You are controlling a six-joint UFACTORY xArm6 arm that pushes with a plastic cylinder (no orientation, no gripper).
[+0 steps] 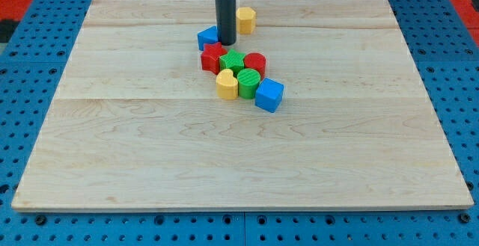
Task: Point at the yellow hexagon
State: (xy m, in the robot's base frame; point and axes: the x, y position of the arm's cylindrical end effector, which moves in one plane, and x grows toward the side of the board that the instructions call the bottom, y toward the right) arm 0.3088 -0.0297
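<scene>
The yellow hexagon (246, 19) sits near the view's top, just right of the dark rod. My tip (225, 43) rests on the board a little below and to the left of the hexagon, close to it but apart. The tip stands between a blue block (207, 37) on its left and a red block (212, 57) just below it. The rod hides part of the blue block.
Below the tip lies a tight cluster: a green block (234, 60), a red cylinder (255, 63), a green cylinder (249, 82), a yellow block (227, 84) and a blue cube (269, 95). The wooden board (239, 156) lies on a blue perforated table.
</scene>
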